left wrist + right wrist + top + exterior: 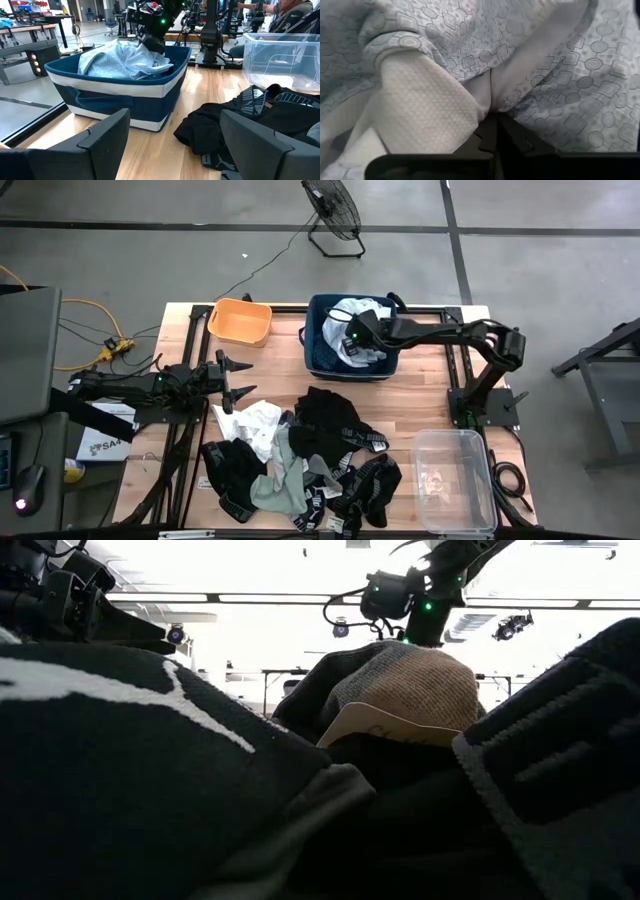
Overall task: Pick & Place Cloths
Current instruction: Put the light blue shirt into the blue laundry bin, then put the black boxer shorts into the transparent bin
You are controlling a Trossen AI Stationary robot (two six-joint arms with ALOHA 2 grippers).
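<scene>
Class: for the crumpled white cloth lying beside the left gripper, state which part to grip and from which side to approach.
Grip the crumpled white cloth at its raised, bunched middle, coming straight down. It lies loose on the wooden table, and dark garments overlap its far edge, so the open left gripper should probably approach from above.

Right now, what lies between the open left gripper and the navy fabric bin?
Bare wooden tabletop. The left wrist view shows only wood between the left gripper and the navy white-banded fabric bin; the black garments lie to one side.
</scene>
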